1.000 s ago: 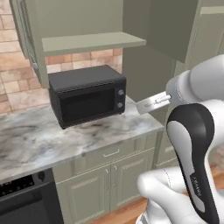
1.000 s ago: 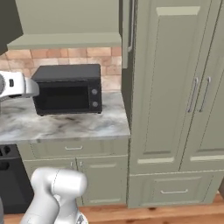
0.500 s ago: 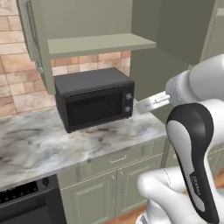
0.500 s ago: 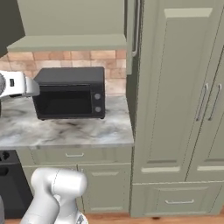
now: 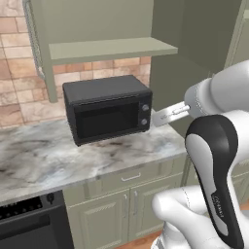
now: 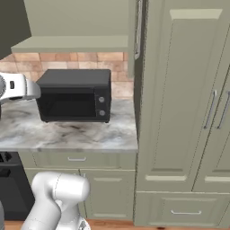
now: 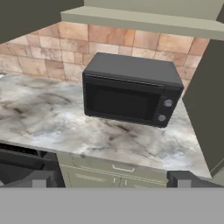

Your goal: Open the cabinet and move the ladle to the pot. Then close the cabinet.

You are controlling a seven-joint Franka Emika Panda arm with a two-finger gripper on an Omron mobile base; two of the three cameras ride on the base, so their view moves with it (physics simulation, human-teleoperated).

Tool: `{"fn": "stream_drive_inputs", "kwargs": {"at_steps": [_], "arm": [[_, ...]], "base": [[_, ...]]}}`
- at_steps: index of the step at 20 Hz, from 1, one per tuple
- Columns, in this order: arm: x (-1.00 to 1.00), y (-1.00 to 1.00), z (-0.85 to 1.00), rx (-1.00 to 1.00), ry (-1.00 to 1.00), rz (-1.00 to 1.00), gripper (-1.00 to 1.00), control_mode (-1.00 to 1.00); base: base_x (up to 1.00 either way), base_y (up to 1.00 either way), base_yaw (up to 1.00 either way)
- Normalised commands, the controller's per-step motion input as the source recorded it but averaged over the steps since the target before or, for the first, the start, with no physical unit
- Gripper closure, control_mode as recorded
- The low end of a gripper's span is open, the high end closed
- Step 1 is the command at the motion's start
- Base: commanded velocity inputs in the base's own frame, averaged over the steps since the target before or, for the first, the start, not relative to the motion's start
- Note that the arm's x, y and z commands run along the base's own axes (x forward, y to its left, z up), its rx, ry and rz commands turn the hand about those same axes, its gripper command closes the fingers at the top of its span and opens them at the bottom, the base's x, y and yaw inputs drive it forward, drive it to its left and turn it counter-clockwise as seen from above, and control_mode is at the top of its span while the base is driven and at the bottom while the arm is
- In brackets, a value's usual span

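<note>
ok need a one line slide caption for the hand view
Open jaws face a black microwave on the marble counter, brick backsplash behind.

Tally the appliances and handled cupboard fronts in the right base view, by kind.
Microwave: 1
Oven: 1
Tall doors: 2
Drawers: 2
Base doors: 2
Wall cabinet door: 1
Total: 9

The whole scene has shifted rightward, the microwave [image 5: 108,110] apparently nearer: the base drove.
</note>
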Motion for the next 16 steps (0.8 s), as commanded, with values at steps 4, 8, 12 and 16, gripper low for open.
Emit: {"fn": "stream_drive_inputs", "kwargs": {"at_steps": [4, 8, 12, 16], "arm": [[0.0, 0.0, 0.0, 0.0, 0.0, 0.0, -1.0, 1.0], [0.0, 0.0, 0.0, 0.0, 0.0, 0.0, -1.0, 1.0], [0.0, 0.0, 0.0, 0.0, 0.0, 0.0, -1.0, 1.0], [0.0, 0.0, 0.0, 0.0, 0.0, 0.0, -1.0, 1.0]], "base": [[0.15, -0.31, 0.09], [0.43, -0.29, 0.07], [0.49, 0.0, 0.0], [0.45, 0.0, 0.0]]}}
